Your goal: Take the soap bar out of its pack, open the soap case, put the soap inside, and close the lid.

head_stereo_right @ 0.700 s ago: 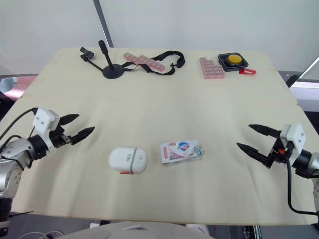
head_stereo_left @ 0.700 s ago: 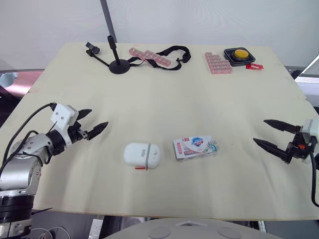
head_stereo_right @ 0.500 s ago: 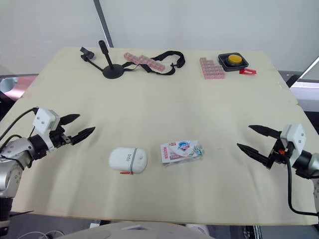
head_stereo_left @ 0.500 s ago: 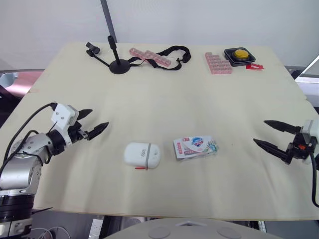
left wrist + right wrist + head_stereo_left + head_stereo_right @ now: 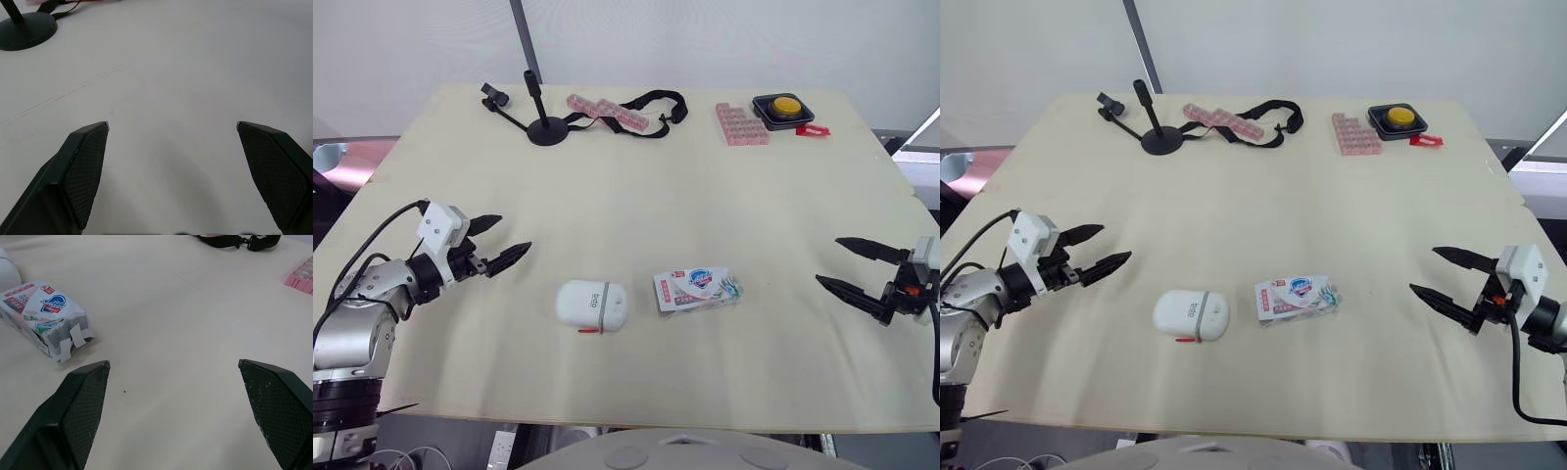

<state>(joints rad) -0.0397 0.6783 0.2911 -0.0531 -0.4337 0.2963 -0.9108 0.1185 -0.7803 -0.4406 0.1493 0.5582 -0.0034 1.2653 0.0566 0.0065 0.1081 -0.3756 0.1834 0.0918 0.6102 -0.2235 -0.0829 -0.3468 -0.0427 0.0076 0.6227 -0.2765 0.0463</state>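
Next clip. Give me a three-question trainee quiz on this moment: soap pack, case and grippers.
1. Where does the soap pack lie relative to the case? A: on its lid. B: to the robot's right of it, apart. C: to the robot's left of it, touching.
2. True or false: the case stands open.
3. Fill in: the left gripper and the right gripper are both ___, holding nothing.
Key: 1 B; 2 false; 3 open.
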